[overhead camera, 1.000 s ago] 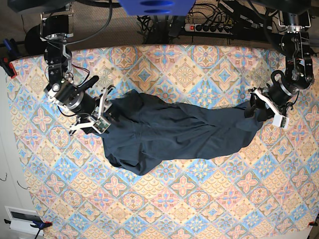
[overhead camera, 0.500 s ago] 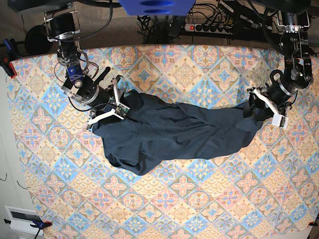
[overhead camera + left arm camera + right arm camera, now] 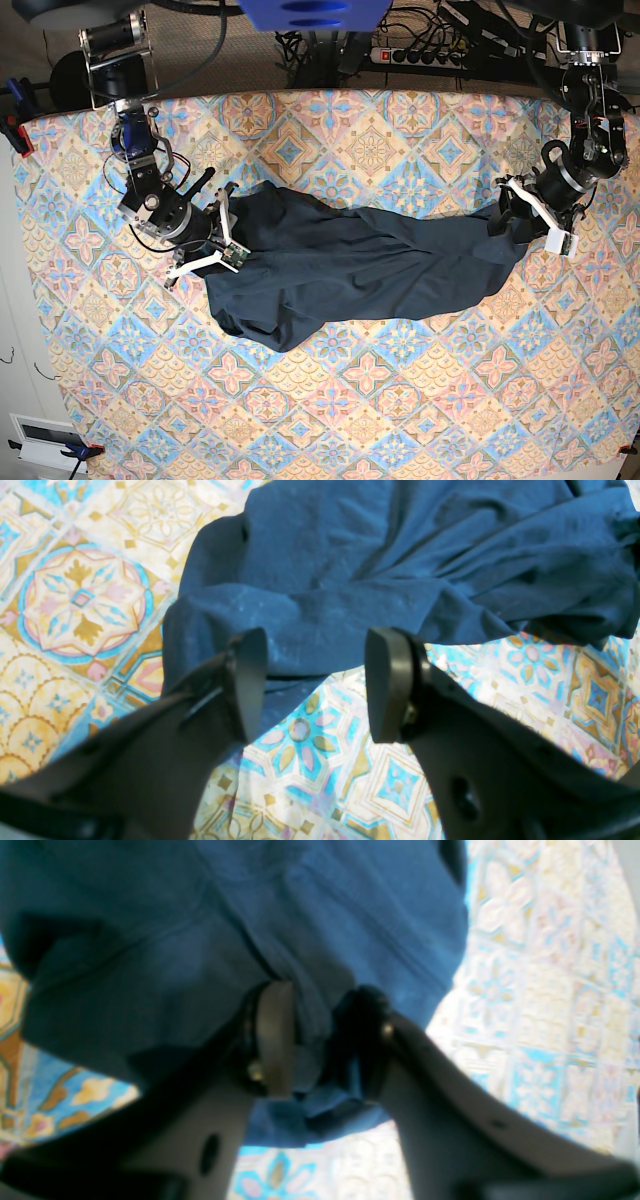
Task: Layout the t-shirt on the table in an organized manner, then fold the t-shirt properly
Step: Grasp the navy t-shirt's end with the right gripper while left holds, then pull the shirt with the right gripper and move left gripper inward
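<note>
The dark navy t-shirt (image 3: 360, 265) lies crumpled in a long band across the middle of the patterned table (image 3: 400, 400). At the shirt's left end in the base view, my right gripper (image 3: 212, 240) is down on the cloth. Its wrist view shows the right gripper (image 3: 320, 1040) closing on a bunched fold of the t-shirt (image 3: 200, 915). At the shirt's other end is my left gripper (image 3: 512, 215). In its wrist view the left gripper (image 3: 317, 680) is open, and the hem of the t-shirt (image 3: 350, 570) lies beyond its fingertips, ungripped.
A power strip (image 3: 420, 52) and cables lie beyond the table's far edge. Clamps (image 3: 15, 130) hold the tablecloth at the left edge. A white box (image 3: 45, 440) sits off the near left corner. Patterned cloth (image 3: 380, 130) spreads behind and in front of the shirt.
My right arm swung toward the far side, then came back down onto the shirt's left end, and its jaws narrowed onto the cloth. The left arm stayed still.
</note>
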`<move>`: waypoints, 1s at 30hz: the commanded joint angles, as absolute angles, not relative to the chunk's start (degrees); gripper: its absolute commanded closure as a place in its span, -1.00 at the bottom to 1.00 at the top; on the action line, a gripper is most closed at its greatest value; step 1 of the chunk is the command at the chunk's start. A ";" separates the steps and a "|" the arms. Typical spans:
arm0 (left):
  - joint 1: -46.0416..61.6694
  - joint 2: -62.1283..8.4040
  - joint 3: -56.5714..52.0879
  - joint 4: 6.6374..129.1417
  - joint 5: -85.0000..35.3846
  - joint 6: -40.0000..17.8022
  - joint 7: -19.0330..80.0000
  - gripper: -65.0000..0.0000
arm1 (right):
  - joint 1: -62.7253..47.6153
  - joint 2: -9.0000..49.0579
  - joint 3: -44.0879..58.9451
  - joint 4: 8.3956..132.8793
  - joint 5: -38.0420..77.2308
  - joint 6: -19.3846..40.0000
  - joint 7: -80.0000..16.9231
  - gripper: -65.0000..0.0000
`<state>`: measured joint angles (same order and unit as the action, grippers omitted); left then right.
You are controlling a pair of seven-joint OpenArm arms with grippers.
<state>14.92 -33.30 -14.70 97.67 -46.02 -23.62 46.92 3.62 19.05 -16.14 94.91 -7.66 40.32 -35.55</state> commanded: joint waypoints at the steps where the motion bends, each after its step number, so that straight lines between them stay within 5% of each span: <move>1: 14.37 -34.33 -15.16 98.42 -46.73 -23.78 45.58 0.05 | 4.70 19.47 -15.87 95.60 -7.43 40.00 -34.42 0.48; 6: 14.37 -34.33 -15.16 98.42 -46.73 -23.78 45.58 0.05 | 4.62 19.47 -15.96 95.60 -7.43 40.00 -34.42 0.64; 11: 14.29 -34.33 -15.16 98.42 -46.73 -23.78 45.58 0.05 | 4.26 19.47 -15.69 97.36 -7.43 40.00 -34.42 1.00; 24: 14.20 -37.58 -15.16 98.42 -46.55 -23.87 45.58 0.05 | -6.73 19.56 4.88 113.45 -6.73 40.00 -34.33 0.98; 30: 14.11 -36.26 -14.81 98.42 -46.37 -23.87 45.58 0.05 | -8.13 19.65 17.71 114.33 12.44 40.00 -33.36 0.98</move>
